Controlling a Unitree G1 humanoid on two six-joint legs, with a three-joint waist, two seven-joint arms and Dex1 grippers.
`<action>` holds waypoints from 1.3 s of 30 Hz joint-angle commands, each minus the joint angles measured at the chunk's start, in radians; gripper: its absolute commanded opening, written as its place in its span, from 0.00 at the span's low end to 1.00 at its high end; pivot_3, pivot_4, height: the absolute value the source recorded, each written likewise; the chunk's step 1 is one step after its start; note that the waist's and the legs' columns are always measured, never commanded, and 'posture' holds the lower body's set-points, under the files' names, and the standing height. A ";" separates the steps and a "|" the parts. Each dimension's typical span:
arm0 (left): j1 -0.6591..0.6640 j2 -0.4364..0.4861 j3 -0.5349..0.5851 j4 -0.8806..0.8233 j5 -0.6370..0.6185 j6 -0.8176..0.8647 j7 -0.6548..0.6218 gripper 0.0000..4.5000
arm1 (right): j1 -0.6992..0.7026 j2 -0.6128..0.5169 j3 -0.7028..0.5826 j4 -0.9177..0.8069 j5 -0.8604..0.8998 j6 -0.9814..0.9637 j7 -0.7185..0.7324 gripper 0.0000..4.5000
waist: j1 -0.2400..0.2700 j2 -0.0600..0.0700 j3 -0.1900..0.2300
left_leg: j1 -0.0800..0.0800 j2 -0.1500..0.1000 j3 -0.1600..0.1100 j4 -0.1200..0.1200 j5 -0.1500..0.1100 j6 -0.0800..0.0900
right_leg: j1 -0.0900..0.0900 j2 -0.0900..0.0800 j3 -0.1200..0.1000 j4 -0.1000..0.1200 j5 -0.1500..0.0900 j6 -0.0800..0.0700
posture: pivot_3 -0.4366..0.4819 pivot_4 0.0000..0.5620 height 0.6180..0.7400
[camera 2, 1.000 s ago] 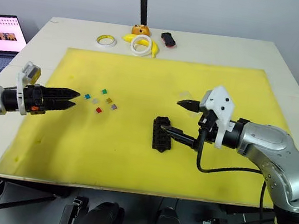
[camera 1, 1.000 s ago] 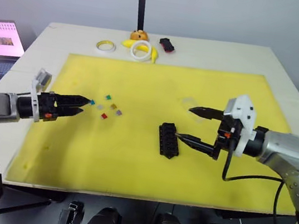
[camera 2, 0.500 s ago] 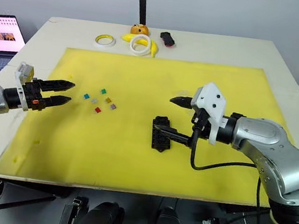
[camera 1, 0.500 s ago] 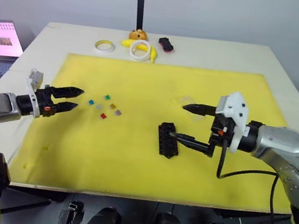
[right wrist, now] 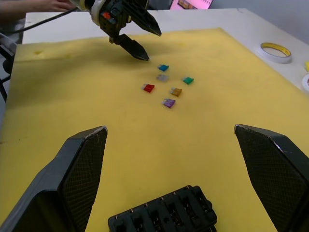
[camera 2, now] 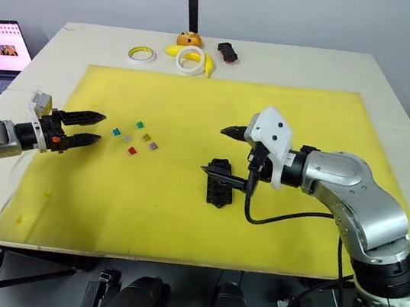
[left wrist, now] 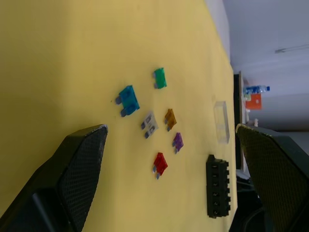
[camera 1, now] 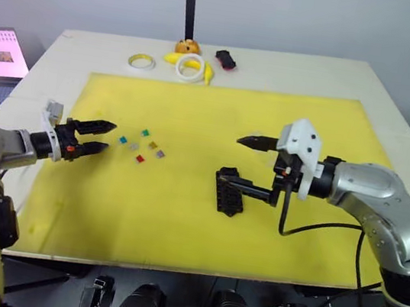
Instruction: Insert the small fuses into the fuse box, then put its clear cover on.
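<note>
Inspection finding: no fuse is seated and the cover is off, so the task stands at its first step.

The small fuses (camera 1: 143, 145) lie loose in a tight cluster on the yellow mat (camera 1: 178, 227), at about 9 o'clock from the fuse box (camera 1: 229, 191) and well apart from it. Six colours are distinguishable in the left wrist view: blue (left wrist: 128, 99), green (left wrist: 160, 78), grey (left wrist: 149, 124), amber (left wrist: 170, 118), purple (left wrist: 177, 141) and red (left wrist: 160, 164). The clear cover (left wrist: 220, 121) lies flat on the mat, beyond the cluster in that view, at roughly 1 o'clock from the box.

The left tool (camera 1: 99, 136) is spread and empty, tips pointing toward the cluster from its 9 o'clock side, near the blue fuse but not touching. The right tool (camera 1: 238, 161) is also spread and holds nothing; its lower finger hangs well above the box, not touching it.

Risks noted:
- The fuses are far smaller than a finger and sit close together. A slightly off approach is likely to push neighbours aside or pinch two at once.
- Each lies flat, so the fingers may slide over it or flick it away across the mat.
- If the right tool does not steady the box, insertion pressure could tip or shove it.
- The cover is hard to see and could be swept aside by an arm crossing the mat.
</note>
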 commanded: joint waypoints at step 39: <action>-0.120 -0.174 0.096 0.188 0.078 -0.156 0.055 1.00 | 0.021 0.013 -0.043 -0.063 -0.015 0.036 -0.055 0.99 | 0.022 -0.001 0.000 | 0.000 -0.002 -0.002 0.002 0.001 -0.001 | 0.001 -0.001 0.000 0.004 0.000 0.000 | 0.48 0.27 1.00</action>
